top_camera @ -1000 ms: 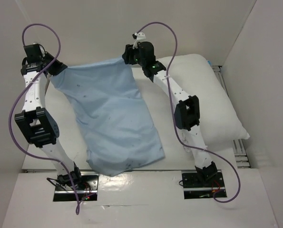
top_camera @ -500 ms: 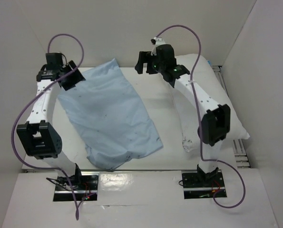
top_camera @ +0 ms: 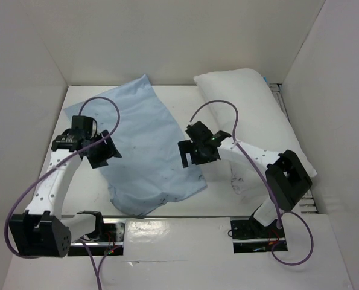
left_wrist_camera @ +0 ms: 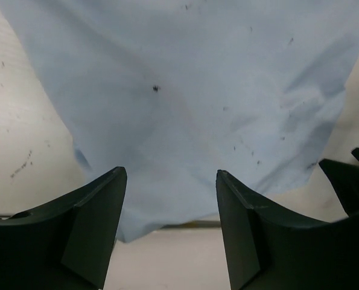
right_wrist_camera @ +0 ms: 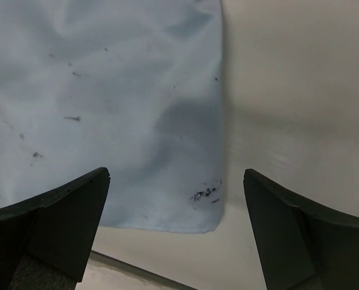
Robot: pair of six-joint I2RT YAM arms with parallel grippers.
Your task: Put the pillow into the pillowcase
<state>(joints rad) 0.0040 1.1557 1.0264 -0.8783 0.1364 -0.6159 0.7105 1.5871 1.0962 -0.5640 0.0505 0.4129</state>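
Observation:
The light blue pillowcase (top_camera: 144,151) lies flat and wrinkled on the table, running from far left to near centre. It fills the left wrist view (left_wrist_camera: 191,96) and the right wrist view (right_wrist_camera: 107,103). The white pillow (top_camera: 257,115) lies at the right, along the right wall. My left gripper (top_camera: 104,152) is open and empty above the pillowcase's left edge. My right gripper (top_camera: 191,154) is open and empty above the pillowcase's near right corner, beside the pillow.
White walls enclose the table at the back, left and right. A metal rail (top_camera: 303,196) shows at the right under the pillow's near end. The arm bases (top_camera: 254,232) stand on the near ledge.
Both grippers have let go of the pillowcase's far edge and drawn back toward the near side. The pillowcase dropped from held-up to lying flat.

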